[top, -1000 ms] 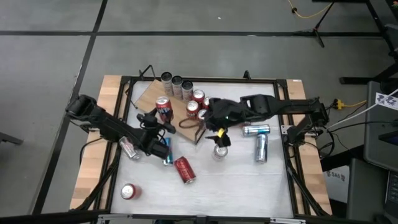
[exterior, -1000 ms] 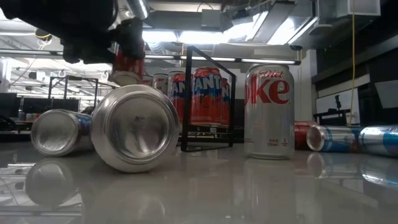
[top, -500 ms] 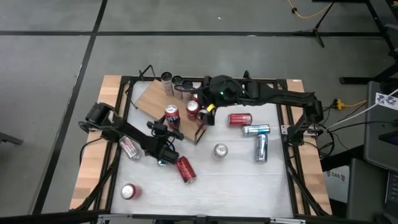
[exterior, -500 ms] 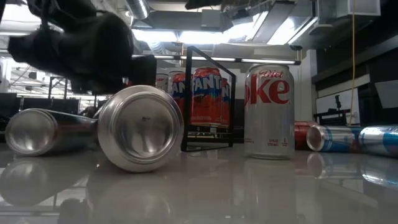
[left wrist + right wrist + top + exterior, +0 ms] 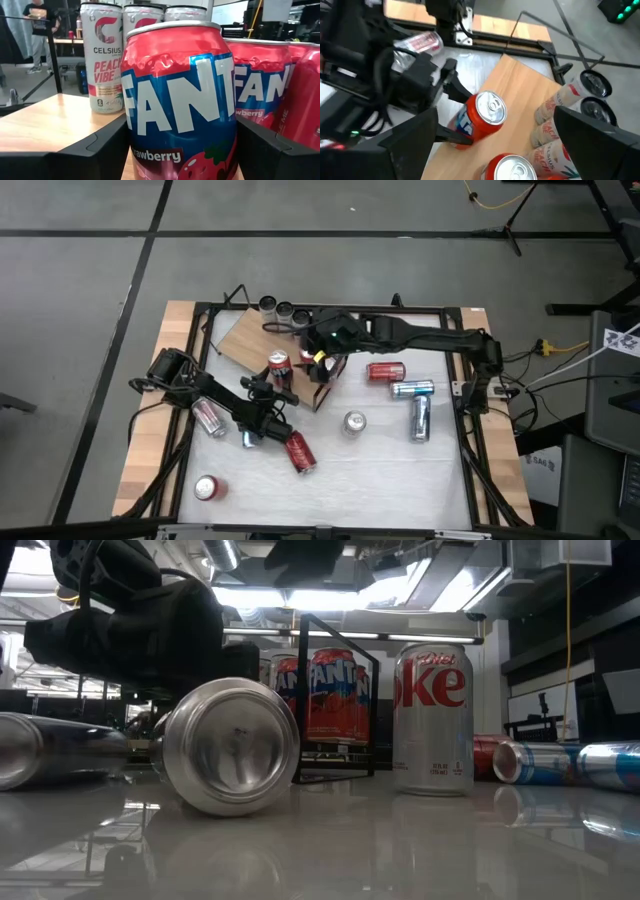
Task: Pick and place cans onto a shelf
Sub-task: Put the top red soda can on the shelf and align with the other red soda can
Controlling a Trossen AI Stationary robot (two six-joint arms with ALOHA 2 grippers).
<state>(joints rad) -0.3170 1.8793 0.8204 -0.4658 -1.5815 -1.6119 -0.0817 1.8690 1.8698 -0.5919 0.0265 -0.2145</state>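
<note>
Left pincer point(image 5: 277, 376) closed on upright Fanta can point(image 5: 180, 100), standing on shelf point(image 5: 245, 337). Right pincer point(image 5: 318, 356) wide open, empty, over the shelf cans.

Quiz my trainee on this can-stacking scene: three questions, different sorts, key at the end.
1. True or false: the left claw grips a silver can.
2. The Diet Coke can on the table is: A) lying on its side, B) standing upright, C) held by a claw.
3. Fill in: above the wooden shelf, the right claw hangs with its jaws ____.

Key: 1 false, it grips a red Fanta can; 2 B; 3 open.
</note>
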